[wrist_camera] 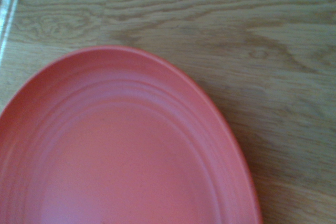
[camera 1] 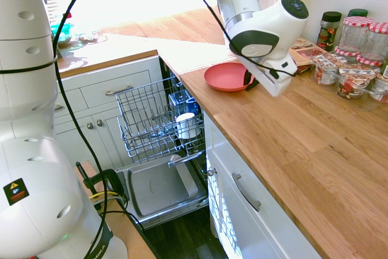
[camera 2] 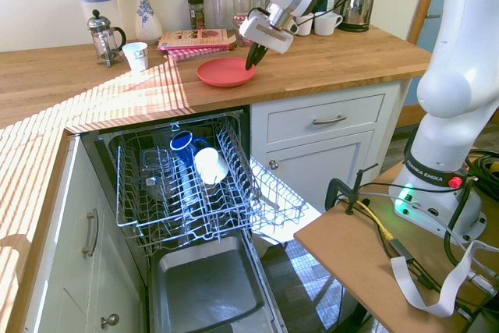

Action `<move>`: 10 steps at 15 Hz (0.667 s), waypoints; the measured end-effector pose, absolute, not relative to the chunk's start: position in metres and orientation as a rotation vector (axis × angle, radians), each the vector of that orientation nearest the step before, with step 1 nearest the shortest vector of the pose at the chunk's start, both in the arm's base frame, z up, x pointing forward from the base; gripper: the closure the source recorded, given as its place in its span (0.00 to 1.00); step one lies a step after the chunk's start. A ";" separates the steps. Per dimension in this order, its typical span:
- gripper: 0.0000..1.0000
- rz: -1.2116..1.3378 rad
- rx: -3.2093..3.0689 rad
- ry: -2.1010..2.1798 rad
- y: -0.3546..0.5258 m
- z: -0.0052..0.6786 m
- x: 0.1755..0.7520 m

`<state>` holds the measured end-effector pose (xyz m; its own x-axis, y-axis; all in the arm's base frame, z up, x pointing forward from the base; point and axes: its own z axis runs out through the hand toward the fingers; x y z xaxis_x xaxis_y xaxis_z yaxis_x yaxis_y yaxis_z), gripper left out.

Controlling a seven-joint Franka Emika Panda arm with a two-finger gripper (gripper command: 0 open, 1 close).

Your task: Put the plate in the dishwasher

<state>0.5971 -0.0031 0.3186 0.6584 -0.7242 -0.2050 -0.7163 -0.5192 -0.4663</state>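
The plate lies flat on the wooden worktop, close to the edge above the dishwasher. The hand is at its rim, on the side toward the glass jars — how far open it is, I cannot tell, nor whether it has hold of the rim.The plate lies on the wooden worktop, near the front edge beside the open dishwasher. The hand is tilted down at the plate's rim — how far open it is, and whether it grips the rim, I cannot tell.

Bare wood runs along the worktop's front edge, on the side of the plate nearer the drawer. Behind the plate, a magazine lies near it, and jars stand further back by the wall. A paper cup and a French press stand well apart from the plate.

Below, the upper rack is pulled out, holding a blue mug and a white cup side by side — wire shows around both.
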 end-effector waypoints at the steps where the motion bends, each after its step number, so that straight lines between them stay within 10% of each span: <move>1: 1.00 -0.034 -2.367 1.102 0.003 0.326 0.601; 10: 1.00 -0.408 -2.865 0.777 0.342 0.537 0.561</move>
